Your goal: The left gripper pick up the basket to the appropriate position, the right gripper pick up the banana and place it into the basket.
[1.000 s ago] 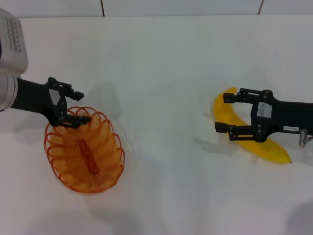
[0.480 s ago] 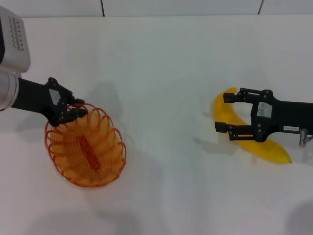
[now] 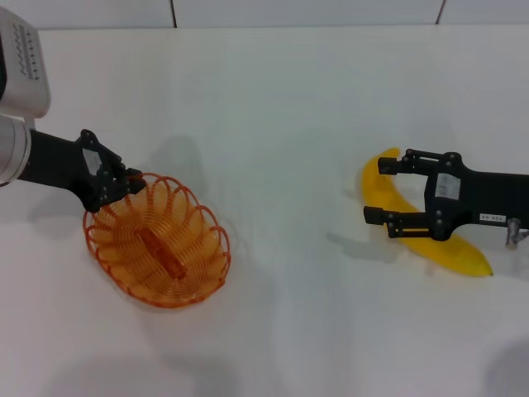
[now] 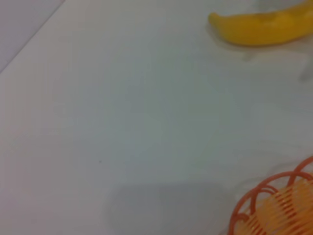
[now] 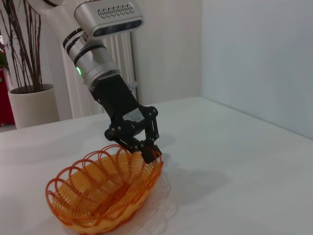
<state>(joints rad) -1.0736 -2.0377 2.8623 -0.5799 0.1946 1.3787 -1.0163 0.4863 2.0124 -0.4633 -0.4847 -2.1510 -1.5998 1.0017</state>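
Note:
The orange wire basket [image 3: 157, 246] lies on the white table at the left. My left gripper [image 3: 126, 184] is shut on its far rim. The right wrist view shows that gripper [image 5: 146, 147] pinching the rim, with the basket [image 5: 102, 191] slightly raised at that end. The yellow banana [image 3: 463, 255] lies on the table at the right. My right gripper [image 3: 374, 189] is open, with both fingers above the banana's upper half. The left wrist view shows the banana [image 4: 264, 27] far off and part of the basket's rim [image 4: 274, 200].
The white table [image 3: 281, 124] stretches between the basket and the banana. A wall runs along its far edge [image 3: 248, 21]. A white pot with bare twigs [image 5: 32, 100] stands beyond the table in the right wrist view.
The left gripper has closed on the rim and swung the basket; its body has turned and shifted to the right. The right gripper and the banana have not moved.

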